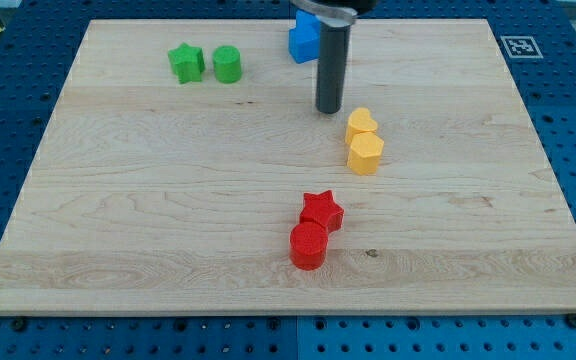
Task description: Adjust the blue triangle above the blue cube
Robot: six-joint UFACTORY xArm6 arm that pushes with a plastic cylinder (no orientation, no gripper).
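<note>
Landmark: my tip (329,110), the lower end of the dark rod, resting on the wooden board (168,200) a little toward the view's top from centre.

No containers on the board; every block sits directly on the wood.

Jaws: the arm carries none, only the straight rod, so nothing is held or clamped. My tip touches no block.

Blue block (302,38): toward the view's top and slightly left of my tip, near the board's top edge. The rod hides its right part, so I cannot tell whether this is the cube, the triangle, or both pressed together. It is apart from my tip.

Yellow heart (361,123): just right of my tip, close but with a gap. Yellow hexagon (366,153) touches it on the bottom side.

Green star (186,62) and green cylinder (227,64): well left of my tip and higher, side by side.

Red star (321,210) and red cylinder (308,245): well below my tip, touching each other.
</note>
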